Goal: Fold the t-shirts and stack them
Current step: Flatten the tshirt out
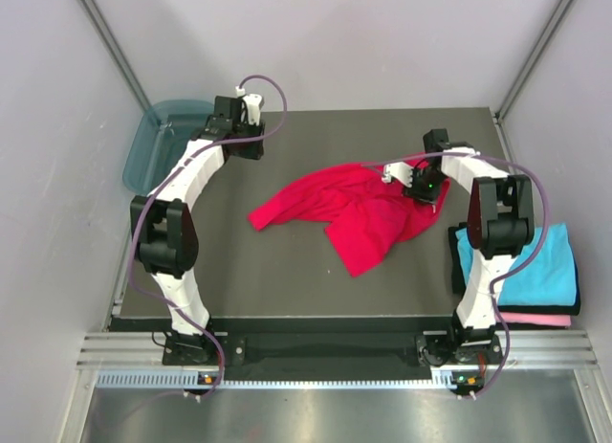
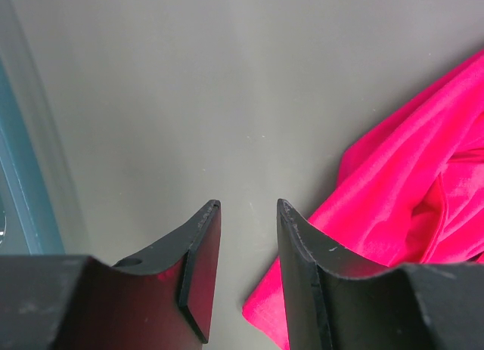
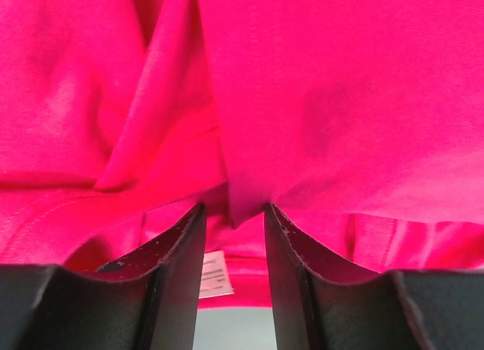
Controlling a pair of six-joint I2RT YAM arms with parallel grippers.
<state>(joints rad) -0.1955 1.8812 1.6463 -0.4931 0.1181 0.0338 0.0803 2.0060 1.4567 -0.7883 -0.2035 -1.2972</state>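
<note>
The crimson red t-shirt (image 1: 359, 209) lies crumpled and unfolded in the middle of the table. My right gripper (image 1: 422, 190) sits low over its right upper part. In the right wrist view its jaws (image 3: 233, 208) stand apart with a hanging fold of the red shirt (image 3: 340, 100) between the tips, and the white tag (image 3: 214, 274) shows below. My left gripper (image 1: 251, 148) is open and empty at the far left of the table. In the left wrist view (image 2: 248, 206) a corner of the red shirt (image 2: 408, 191) lies just to its right. A folded cyan t-shirt (image 1: 535, 261) rests on a black one (image 1: 537, 320) at the right edge.
The teal translucent tub (image 1: 158, 142) stands on the table's far left corner and shows at the left of the left wrist view (image 2: 23, 191). Grey walls enclose the table (image 1: 287, 280) on three sides.
</note>
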